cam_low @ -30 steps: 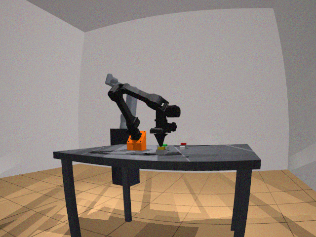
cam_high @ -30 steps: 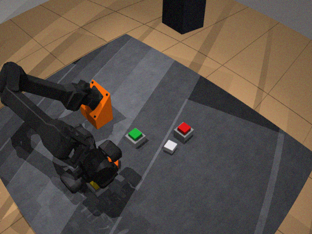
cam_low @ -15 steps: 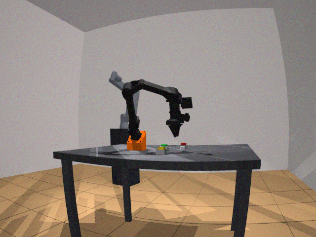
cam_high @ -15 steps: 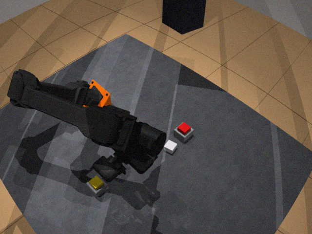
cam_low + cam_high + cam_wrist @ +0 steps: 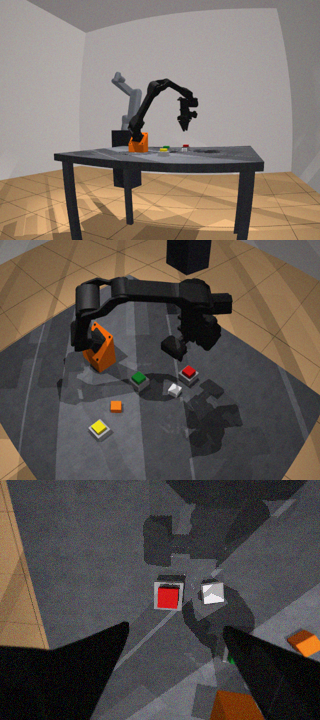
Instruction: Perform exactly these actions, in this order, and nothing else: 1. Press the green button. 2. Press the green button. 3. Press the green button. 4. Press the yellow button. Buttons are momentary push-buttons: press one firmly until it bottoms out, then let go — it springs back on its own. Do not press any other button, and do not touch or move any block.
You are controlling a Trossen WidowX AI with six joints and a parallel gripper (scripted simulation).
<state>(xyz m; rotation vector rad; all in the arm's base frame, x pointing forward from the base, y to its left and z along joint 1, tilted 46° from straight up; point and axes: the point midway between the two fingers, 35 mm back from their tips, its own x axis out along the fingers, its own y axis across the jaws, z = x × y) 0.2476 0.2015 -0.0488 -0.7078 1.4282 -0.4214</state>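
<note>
My tool [image 5: 192,349] [image 5: 184,129] [image 5: 175,628] hangs above the table [image 5: 165,446] [image 5: 165,166] [image 5: 90,555], fingers wide apart, nothing between them. Green button [image 5: 138,377] [image 5: 166,146] [image 5: 232,659] sits between the orange arm base [image 5: 109,353] [image 5: 143,147] [image 5: 232,710] and the red button [image 5: 188,371] [image 5: 185,145] [image 5: 168,597]. Yellow button [image 5: 98,427] [image 5: 163,149] lies beyond the orange block [image 5: 116,406] [image 5: 305,643]. Caps look rigid, probably sprung, light under load. No gripping: bring fingertips together, push straight down at cap centre; off-centre might slip.
</note>
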